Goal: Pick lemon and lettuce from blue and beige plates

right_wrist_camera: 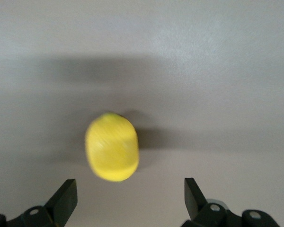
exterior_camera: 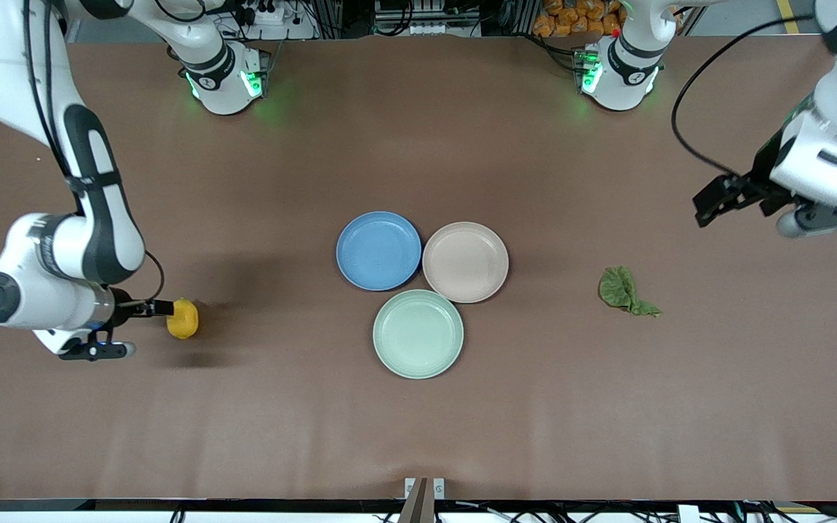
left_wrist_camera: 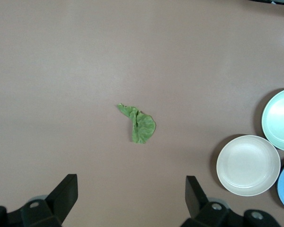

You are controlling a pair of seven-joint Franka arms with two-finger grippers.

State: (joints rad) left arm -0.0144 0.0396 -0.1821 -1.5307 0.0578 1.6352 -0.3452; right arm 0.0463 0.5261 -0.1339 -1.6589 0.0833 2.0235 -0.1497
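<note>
Brown tabletop carries everything. Toward the right arm's edge, the lemon (exterior_camera: 183,319) is seen beneath the released right gripper (exterior_camera: 117,330). Centrally, the blue plate (exterior_camera: 378,250) and beige plate (exterior_camera: 466,261) are emptied. The lettuce (exterior_camera: 623,290) lies under the released left gripper (exterior_camera: 749,203), so the task seems finished.

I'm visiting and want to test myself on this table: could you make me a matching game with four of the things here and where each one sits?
Things:
1. lemon
2. lettuce
3. mint green plate
4. blue plate

Places:
A. beside the beige plate, toward the right arm's end
B. on the bare table toward the left arm's end
C. nearest the front camera of the three plates
D. on the bare table below the open right gripper

Pairs: 1-D, 2-B, 3-C, 4-A
</note>
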